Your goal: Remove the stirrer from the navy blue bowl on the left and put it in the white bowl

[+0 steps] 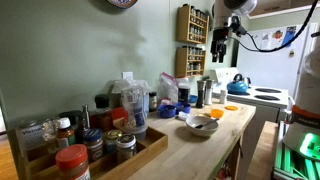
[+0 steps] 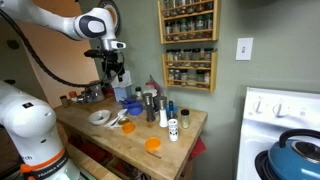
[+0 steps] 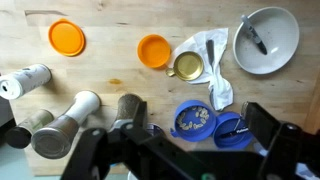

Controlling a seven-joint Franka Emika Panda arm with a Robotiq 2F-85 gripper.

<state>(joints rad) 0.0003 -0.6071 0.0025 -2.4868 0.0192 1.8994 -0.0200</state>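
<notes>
In the wrist view the small navy blue bowl point(image 3: 226, 138) sits on the wooden counter with a dark stirrer point(image 3: 236, 127) lying in it. A lighter blue bowl point(image 3: 190, 118) holding pale bits touches its left side. The white bowl point(image 3: 268, 42) is at the top right with a dark utensil in it; it also shows in both exterior views point(image 1: 201, 124) point(image 2: 99, 117). My gripper point(image 3: 196, 122) is open and empty. It hangs high above the two blue bowls, as both exterior views show point(image 1: 222, 32) point(image 2: 115, 68).
A white cloth point(image 3: 212, 62), a brass tin point(image 3: 188, 66), an orange cup point(image 3: 154, 50) and a flat orange dish point(image 3: 67, 38) lie on the counter. Metal shakers point(image 3: 70, 118) stand at the left. Spice jars point(image 1: 75, 150) and a stove with a blue kettle point(image 2: 295, 160) border the counter.
</notes>
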